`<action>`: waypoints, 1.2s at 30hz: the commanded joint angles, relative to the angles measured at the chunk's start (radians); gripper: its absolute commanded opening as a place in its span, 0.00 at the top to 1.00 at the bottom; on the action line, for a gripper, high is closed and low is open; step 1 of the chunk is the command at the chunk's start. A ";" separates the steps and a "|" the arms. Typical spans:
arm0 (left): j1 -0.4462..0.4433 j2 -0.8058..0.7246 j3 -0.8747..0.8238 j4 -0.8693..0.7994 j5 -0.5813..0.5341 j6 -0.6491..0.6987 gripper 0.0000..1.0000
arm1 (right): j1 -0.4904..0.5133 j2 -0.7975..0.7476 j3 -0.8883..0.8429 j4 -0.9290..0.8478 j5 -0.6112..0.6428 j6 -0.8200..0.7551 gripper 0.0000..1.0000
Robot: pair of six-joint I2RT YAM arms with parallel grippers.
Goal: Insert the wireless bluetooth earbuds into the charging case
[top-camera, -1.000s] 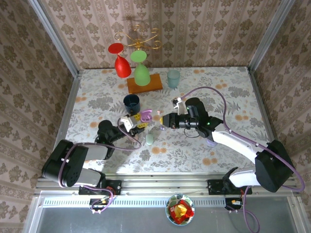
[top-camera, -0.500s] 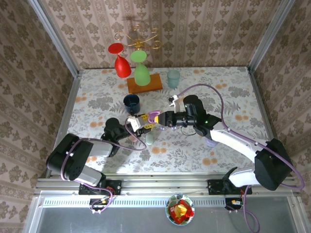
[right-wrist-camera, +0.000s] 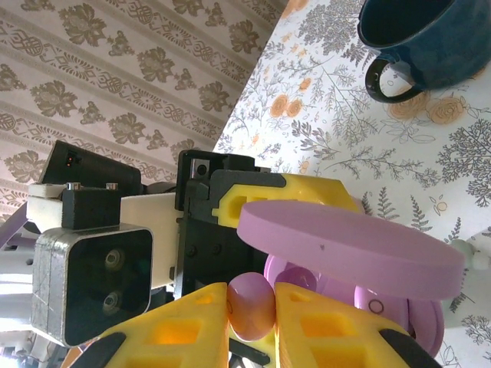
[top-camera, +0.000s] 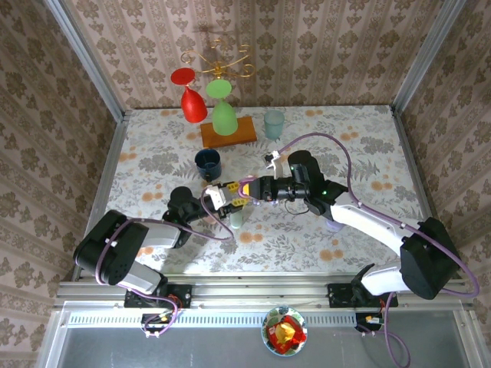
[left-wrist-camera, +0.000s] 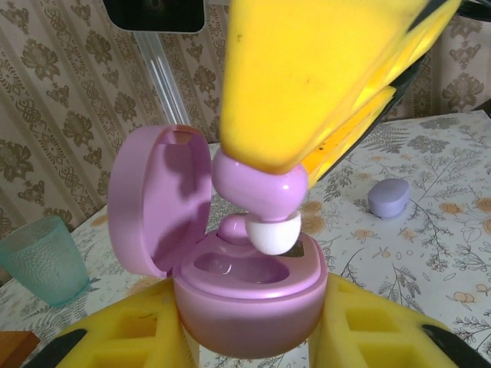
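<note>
My left gripper (left-wrist-camera: 249, 331) is shut on the body of a pink-lilac charging case (left-wrist-camera: 245, 307), whose lid (left-wrist-camera: 157, 203) stands open to the left. One earbud (left-wrist-camera: 230, 228) sits in the far socket. My right gripper (right-wrist-camera: 251, 314) is shut on a second lilac earbud (right-wrist-camera: 251, 307). In the left wrist view this earbud (left-wrist-camera: 261, 207) hangs white tip down just over the case's empty near socket. In the top view the left gripper (top-camera: 230, 196) and right gripper (top-camera: 255, 188) meet at the case (top-camera: 244, 186) mid-table.
A dark blue mug (top-camera: 208, 162) stands just behind the grippers. A pale green case (top-camera: 237, 220) lies in front of them and a lilac case (top-camera: 334, 225) under the right arm. At the back stand a teal cup (top-camera: 274, 123) and a wooden base (top-camera: 229, 133) with red and green glasses.
The left gripper has carried the open case right and the right gripper has brought the earbud left. They now meet, with the bud over the case.
</note>
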 commanded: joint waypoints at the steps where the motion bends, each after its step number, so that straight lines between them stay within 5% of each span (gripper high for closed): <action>1: -0.010 0.000 0.023 0.037 0.028 0.020 0.74 | 0.007 0.003 0.020 0.016 -0.001 -0.004 0.79; 28: -0.027 -0.005 0.045 0.040 -0.027 -0.011 0.74 | 0.016 0.042 0.001 -0.022 0.048 -0.027 0.79; 36: -0.027 -0.011 0.045 0.039 -0.025 -0.014 0.74 | 0.020 0.031 0.007 -0.074 0.123 -0.052 0.68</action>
